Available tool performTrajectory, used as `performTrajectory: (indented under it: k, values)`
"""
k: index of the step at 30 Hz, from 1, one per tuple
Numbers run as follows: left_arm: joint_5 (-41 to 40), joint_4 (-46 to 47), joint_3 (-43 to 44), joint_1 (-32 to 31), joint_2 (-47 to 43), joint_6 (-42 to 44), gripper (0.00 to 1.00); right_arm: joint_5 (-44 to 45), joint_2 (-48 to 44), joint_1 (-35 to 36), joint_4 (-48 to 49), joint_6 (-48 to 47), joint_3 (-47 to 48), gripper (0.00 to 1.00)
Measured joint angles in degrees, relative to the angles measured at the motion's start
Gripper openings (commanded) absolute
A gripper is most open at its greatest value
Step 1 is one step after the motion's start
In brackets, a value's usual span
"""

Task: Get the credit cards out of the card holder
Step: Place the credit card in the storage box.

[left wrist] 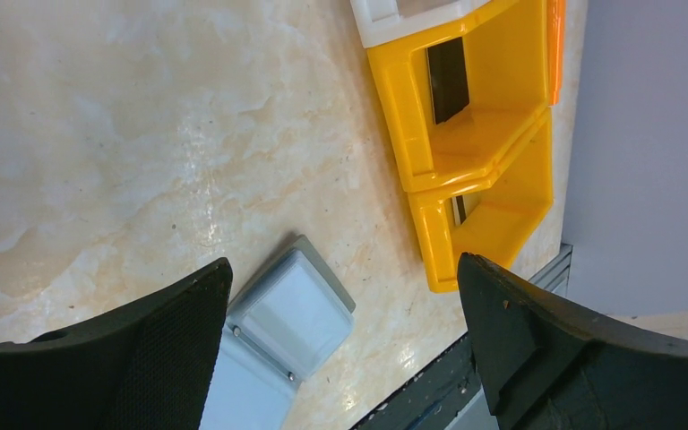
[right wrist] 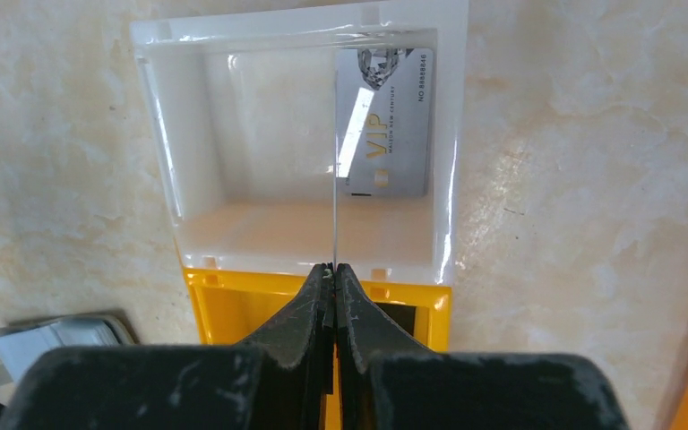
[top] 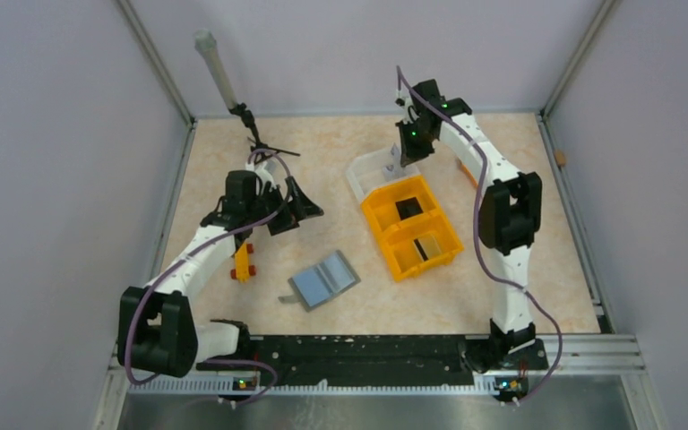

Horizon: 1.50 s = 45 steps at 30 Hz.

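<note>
The thin, pale-edged plastic credit card [right wrist: 333, 161] is showing edge-on as a fine line at the centre of the right wrist view. The right fingers [right wrist: 309, 309] are pinching fully shut on its lower edge, holding it over the clear plastic tray [right wrist: 166, 134] at the top of that frame. It is probably handling as light, stiff and slick, so a pinch on one short edge is suiting it, though a shallow grip is risking a swivel. A silver VIP card [right wrist: 385, 125] is lying flat in the tray's upper right. The flat grey folding card holder [top: 324, 280] is lying open on the marbled surface [top: 340, 134] below centre of the top view. I cannot tell whether cards are remaining in its slots. Any left are best taken by an exposed edge, the light holder likely sliding unless pinned. The left fingers [left wrist: 170, 331] are spreading wide, gripping nothing, up-left of the holder. The orange two-compartment bin [top: 378, 215], a dark card [top: 408, 209] in its upper compartment, is butting against the tray and crowding the approach.
</note>
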Motion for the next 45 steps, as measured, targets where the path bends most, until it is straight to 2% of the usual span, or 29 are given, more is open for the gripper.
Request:
performTrajectory:
  k: [24, 25, 27, 28, 31, 34, 45]
  values:
    - [0.9, 0.0, 0.6, 0.0, 1.4, 0.9, 0.99, -3.0, 10.3, 0.0, 2.1, 1.3, 2.6, 0.0]
    - [0.9, 0.0, 0.6, 0.0, 1.5, 0.9, 0.99, -3.0, 10.6, 0.0, 2.1, 1.3, 2.6, 0.02]
    - [0.9, 0.0, 0.6, 0.0, 1.4, 0.9, 0.99, -3.0, 10.6, 0.0, 2.1, 1.3, 2.6, 0.2]
    - [0.9, 0.0, 0.6, 0.0, 1.4, 0.9, 0.99, -2.8, 10.6, 0.0, 2.0, 1.4, 2.8, 0.22]
    - [1.0, 0.0, 0.6, 0.0, 1.4, 0.8, 0.99, -1.4, 10.7, 0.0, 1.7, 1.7, 3.4, 0.23]
    - [1.3, 0.0, 0.6, 0.0, 1.4, 0.6, 0.99, 0.7, 10.7, 0.0, 1.0, 1.7, 4.2, 0.33]
    - [1.1, -0.1, 0.4, 0.0, 1.4, -1.1, 0.99, 4.1, 9.4, 0.8, -1.5, 2.0, 8.2, 0.39]
